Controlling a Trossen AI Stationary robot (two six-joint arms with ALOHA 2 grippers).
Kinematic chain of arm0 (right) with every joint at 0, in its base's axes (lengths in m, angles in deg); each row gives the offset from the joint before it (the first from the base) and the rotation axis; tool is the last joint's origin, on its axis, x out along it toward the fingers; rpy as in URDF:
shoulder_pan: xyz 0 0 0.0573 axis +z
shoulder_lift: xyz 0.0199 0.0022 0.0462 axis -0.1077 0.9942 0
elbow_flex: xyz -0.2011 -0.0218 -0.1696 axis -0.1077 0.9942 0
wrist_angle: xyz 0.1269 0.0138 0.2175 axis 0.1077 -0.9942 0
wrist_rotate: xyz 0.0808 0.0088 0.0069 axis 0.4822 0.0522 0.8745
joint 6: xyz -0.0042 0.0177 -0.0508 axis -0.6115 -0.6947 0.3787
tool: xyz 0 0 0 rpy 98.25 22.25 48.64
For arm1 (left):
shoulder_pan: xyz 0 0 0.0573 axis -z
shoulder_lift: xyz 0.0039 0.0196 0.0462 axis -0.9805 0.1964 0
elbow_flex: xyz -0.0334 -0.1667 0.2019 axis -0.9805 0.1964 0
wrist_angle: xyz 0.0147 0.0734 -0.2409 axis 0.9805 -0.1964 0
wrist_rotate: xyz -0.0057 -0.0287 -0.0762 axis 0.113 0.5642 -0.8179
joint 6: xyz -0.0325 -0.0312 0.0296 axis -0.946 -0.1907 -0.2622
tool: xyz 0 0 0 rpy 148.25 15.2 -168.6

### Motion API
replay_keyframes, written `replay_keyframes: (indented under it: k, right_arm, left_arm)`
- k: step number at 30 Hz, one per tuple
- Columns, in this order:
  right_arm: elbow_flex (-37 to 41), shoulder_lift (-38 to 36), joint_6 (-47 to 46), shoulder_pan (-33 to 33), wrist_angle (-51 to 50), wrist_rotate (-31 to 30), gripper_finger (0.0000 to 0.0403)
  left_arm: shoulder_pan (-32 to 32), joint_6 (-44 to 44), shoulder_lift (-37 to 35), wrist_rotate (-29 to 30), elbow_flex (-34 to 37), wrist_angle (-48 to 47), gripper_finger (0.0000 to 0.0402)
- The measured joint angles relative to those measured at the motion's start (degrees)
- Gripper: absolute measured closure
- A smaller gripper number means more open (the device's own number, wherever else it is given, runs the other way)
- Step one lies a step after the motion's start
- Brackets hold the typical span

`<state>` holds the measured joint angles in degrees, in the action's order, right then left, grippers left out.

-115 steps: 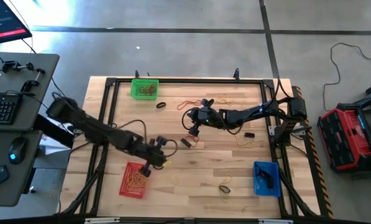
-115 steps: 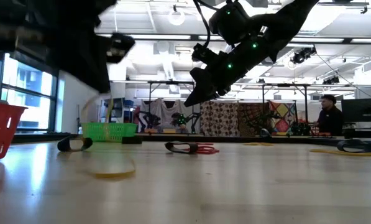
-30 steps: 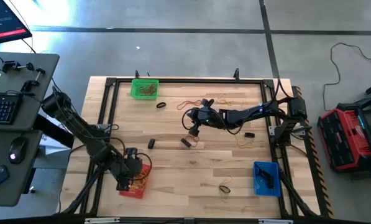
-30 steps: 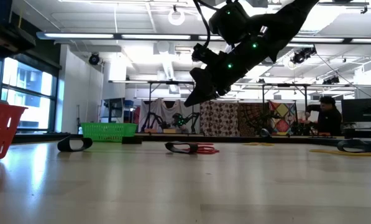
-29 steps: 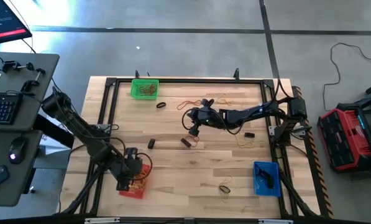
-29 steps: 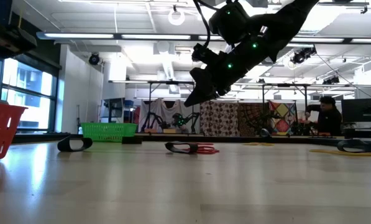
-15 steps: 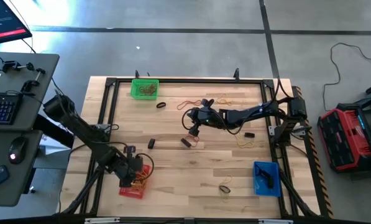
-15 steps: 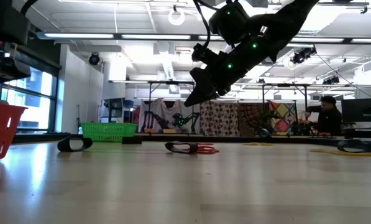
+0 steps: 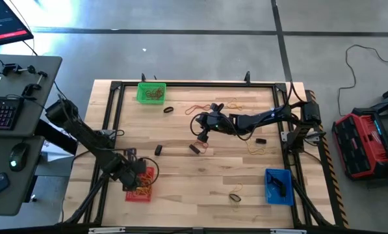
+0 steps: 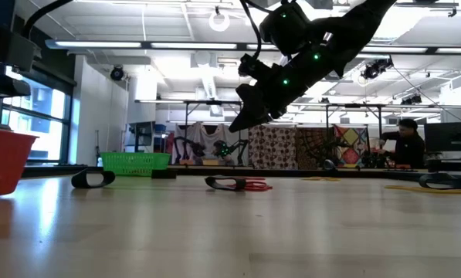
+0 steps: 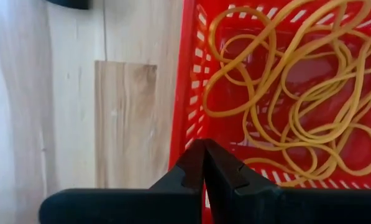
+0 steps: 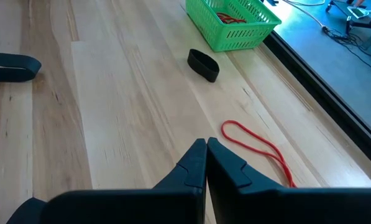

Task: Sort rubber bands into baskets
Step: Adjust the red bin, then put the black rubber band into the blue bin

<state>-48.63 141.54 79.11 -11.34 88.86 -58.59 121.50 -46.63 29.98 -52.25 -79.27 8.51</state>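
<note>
Several yellowish-tan bands (image 11: 297,106) already lie in the red basket (image 9: 140,184), and your left gripper (image 11: 204,163) hovers at its rim with fingers pressed together, holding nothing. Pull away carelessly and you may catch the mesh wall and tip the basket. Your right gripper (image 12: 206,163), fingers also together and empty, hangs mid-table near a red band (image 12: 260,147); loose bands (image 9: 235,195) remain scattered.

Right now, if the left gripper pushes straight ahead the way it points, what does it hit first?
Probably the red basket: the left gripper, fingers shut, sits over its near wall, with the yellowish rubber bands just beyond. Height above the rim is unclear.
</note>
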Motion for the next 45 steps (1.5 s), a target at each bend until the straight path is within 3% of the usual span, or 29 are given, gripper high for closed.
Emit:
replay_keyframes:
  k: [9, 15, 21, 25, 30, 33, 41, 45]
  right_arm:
    - [0.0, 0.0, 0.0, 0.0, 0.92, 0.0, 0.0403]
    - [0.01, 0.0, -0.78, -0.01, 3.62, 0.88, 0.0403]
    - [0.02, 0.0, -4.74, 0.01, 3.96, 8.23, 0.0403]
    - [0.02, 0.0, -2.68, 0.01, 3.7, 8.07, 0.0403]
    - [0.0, 0.0, -2.71, 0.35, 2.47, 7.41, 0.0401]
    - [0.02, 0.0, -2.6, 1.34, 1.26, 7.43, 0.0386]
    - [0.02, 0.01, -7.21, 5.06, -2.19, 12.79, 0.0297]
    - [0.02, 1.7, -9.22, 7.97, -2.82, 11.55, 0.0262]
  left_arm:
    - [1.31, 0.83, -5.14, 0.9, -2.03, -2.88, 0.0401]
    - [0.35, 0.83, -13.46, 7.73, -2.41, -2.73, 0.0401]
    - [-8.28, 8.64, -15.87, 9.99, -2.41, -2.54, 0.0401]
    - [-15.38, 15.2, -15.87, 10.03, -1.13, 1.75, 0.0401]
    - [-22.9, 20.97, -15.28, 0.98, 2.93, 13.06, 0.0401]
    - [-25.38, 21.03, -13.91, -1.09, 4.34, 15.37, 0.0399]
    - [-26.75, 22.91, -9.9, 1.57, 4.36, 17.38, 0.0369]
    - [-26.4, 23.58, -9.17, 3.9, 5.24, 21.22, 0.0373]
